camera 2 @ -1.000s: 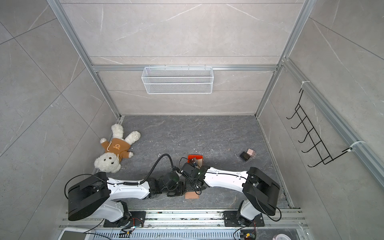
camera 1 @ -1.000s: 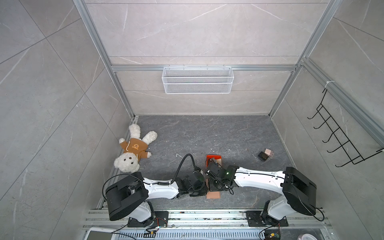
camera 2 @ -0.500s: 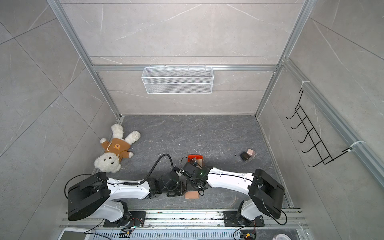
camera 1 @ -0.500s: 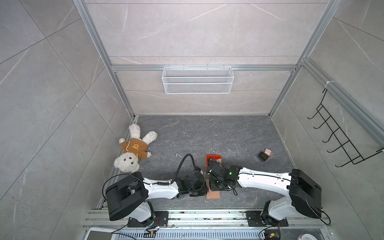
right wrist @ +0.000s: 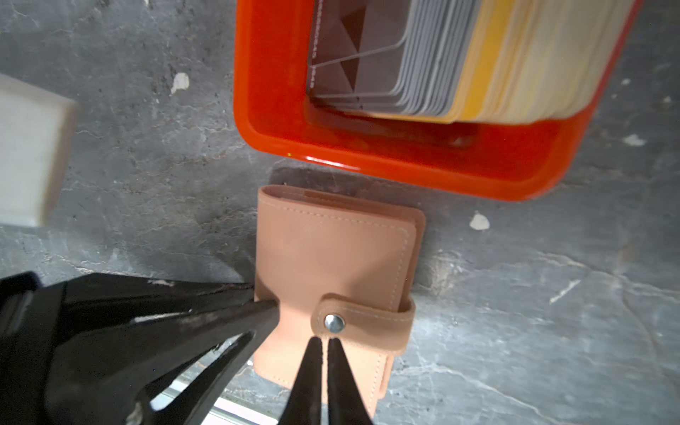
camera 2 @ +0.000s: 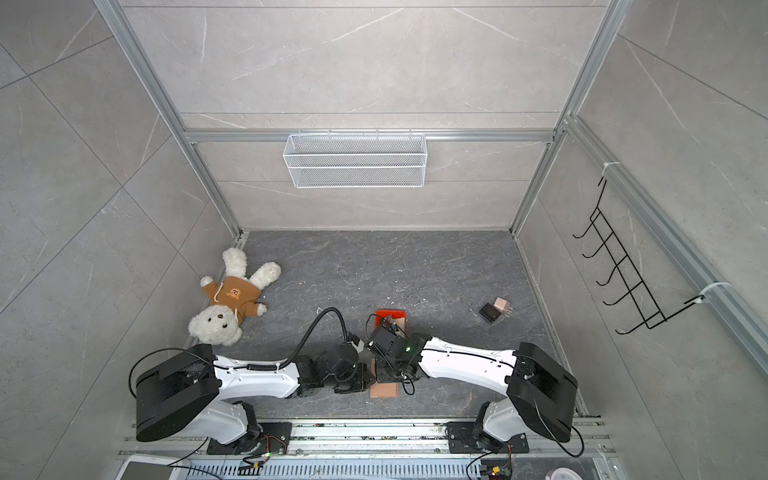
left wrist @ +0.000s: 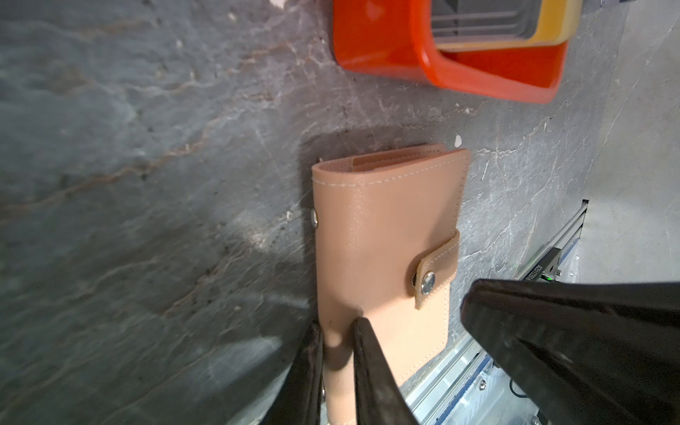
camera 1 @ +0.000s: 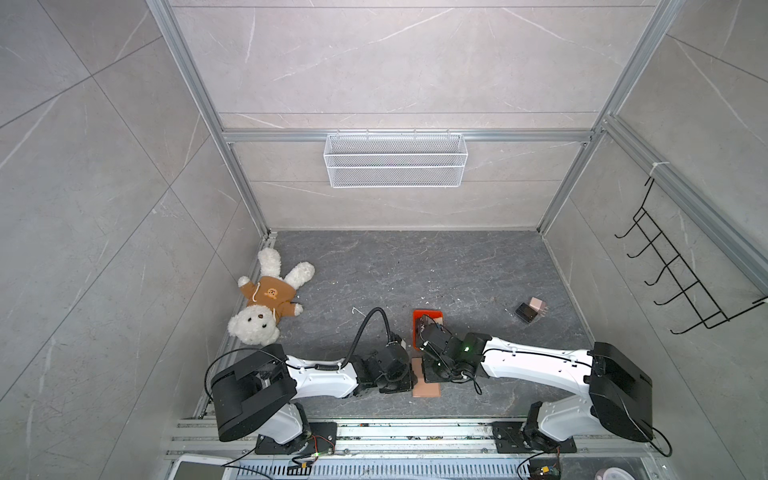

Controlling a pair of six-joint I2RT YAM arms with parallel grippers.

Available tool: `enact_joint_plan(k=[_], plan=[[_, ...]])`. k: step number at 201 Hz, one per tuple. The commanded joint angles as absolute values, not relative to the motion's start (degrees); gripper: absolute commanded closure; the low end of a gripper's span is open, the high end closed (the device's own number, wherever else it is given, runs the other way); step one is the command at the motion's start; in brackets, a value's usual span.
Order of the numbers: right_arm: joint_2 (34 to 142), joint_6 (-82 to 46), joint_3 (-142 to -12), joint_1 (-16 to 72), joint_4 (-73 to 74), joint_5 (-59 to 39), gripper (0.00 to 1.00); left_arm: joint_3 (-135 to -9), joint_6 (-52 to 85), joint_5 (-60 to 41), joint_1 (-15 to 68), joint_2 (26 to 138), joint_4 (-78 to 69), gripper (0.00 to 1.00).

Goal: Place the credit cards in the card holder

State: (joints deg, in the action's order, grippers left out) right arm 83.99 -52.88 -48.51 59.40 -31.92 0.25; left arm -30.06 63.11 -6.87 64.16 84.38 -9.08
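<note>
Lower centre in both top views, the left gripper [left wrist: 337,325] is pinching the edge of the snapped card holder [camera 1: 427,388]. The right gripper [right wrist: 324,341], clenched empty, is sitting at its snap tab [right wrist: 362,316]. Unsnapping is likely coming next, before fetching credit cards [right wrist: 423,55].

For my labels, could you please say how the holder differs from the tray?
The holder is tan, flat and snapped shut; the tray is orange-red and open-topped. The tray holds a stack of cards; the holder shows none. The left gripper pinches the holder, not the tray. Both lie on the grey floor.

Probably lab: aluminium frame [camera 1: 270,136], tile walls [camera 1: 395,62]
</note>
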Motion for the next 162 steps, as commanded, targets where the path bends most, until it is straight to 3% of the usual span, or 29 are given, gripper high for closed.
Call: enact_joint_plan(k=[1,162], plan=[[86.1,-52.7,-48.3,59.8,-32.4,1.3,0.9,-30.0,63.5,-6.2,64.9,84.3,-7.6,0.82],[90.0,-52.9,-47.5,60.2,-32.6,1.8,0.91,-29.1,63.9,-5.7,64.9,83.2,-7.6,0.82]])
